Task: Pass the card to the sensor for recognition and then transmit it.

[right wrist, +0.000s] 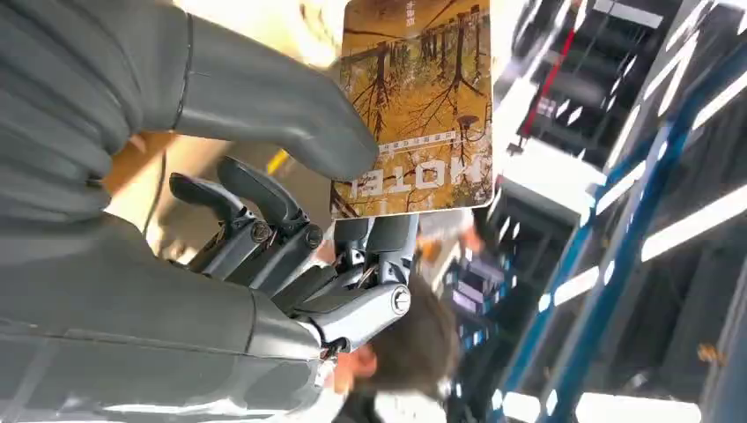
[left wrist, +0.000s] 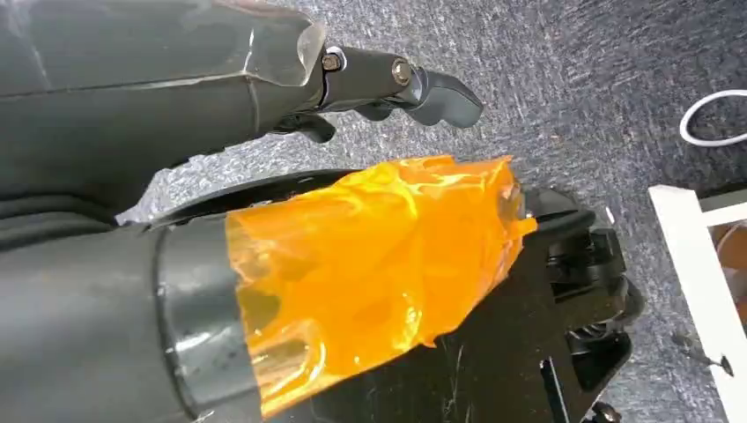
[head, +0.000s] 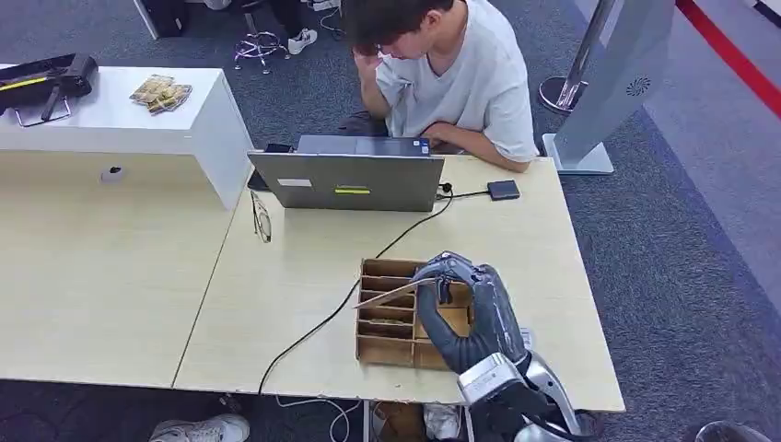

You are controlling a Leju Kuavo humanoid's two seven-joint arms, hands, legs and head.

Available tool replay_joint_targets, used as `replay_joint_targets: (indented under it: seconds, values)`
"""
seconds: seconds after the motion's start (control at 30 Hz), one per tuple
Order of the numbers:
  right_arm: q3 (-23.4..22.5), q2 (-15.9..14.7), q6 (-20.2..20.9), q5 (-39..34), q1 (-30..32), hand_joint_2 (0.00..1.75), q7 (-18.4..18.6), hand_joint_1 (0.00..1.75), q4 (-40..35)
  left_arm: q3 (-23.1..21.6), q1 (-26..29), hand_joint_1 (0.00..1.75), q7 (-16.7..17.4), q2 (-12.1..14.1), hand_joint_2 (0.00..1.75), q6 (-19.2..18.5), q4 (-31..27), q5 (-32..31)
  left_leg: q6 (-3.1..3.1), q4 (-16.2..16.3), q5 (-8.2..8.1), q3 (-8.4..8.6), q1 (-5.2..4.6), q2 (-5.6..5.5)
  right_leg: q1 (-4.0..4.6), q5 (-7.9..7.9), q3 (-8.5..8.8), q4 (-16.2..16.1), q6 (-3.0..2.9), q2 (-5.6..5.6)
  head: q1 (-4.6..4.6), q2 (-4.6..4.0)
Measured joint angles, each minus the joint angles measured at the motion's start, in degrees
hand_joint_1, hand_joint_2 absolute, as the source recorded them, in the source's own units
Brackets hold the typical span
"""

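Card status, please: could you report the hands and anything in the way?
Right hand pinches card, above the slotted box. Left hand hangs over floor, holding nothing. Laptop and cable lie ahead.

One card (right wrist: 414,106), one slotted box (head: 387,322), one laptop (head: 350,180), more than one person (head: 451,74).

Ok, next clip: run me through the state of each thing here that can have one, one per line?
card: lifted, pinched between thumb and fingers of the right hand
wooden card box: open-topped, slotted, under the right hand
laptop: open, facing the person at it
black cable: trailing across the table, its ends not clear
glasses: lying on the table
left hand: hanging over the floor, holding nothing
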Motion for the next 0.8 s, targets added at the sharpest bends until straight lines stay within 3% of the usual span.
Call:
replay_joint_targets:
  seconds: [0.3,0.5,0.8]
  values:
    - [-1.2,-3.5,9.1,-11.2,1.6,1.75,0.7,1.75,2.8,0.0,0.1,0.0,-0.1,0.0,0.0,0.5,0.0,1.4,0.0,0.0,0.0,0.0,-0.01,-0.02,0.0,0.0,0.01,0.0,0.0,-0.01,0.02,0.0]
    - [-3.4,-6.3,11.6,-13.7,4.6,1.75,0.5,1.75,5.5,0.1,0.2,0.0,-0.1,0.1,0.0,0.6,0.0,2.1,0.01,0.0,-0.02,-0.02,-0.01,-0.02,0.0,-0.01,-0.01,0.0,0.01,-0.01,0.0,0.0]
    - [-5.7,-7.7,13.1,-15.1,8.3,1.75,-0.1,1.75,7.3,0.1,0.2,0.0,-0.1,0.1,0.0,0.6,0.0,2.5,-0.04,0.0,-0.06,-0.02,0.0,-0.01,0.0,-0.02,-0.03,0.0,0.01,-0.01,0.0,0.0]
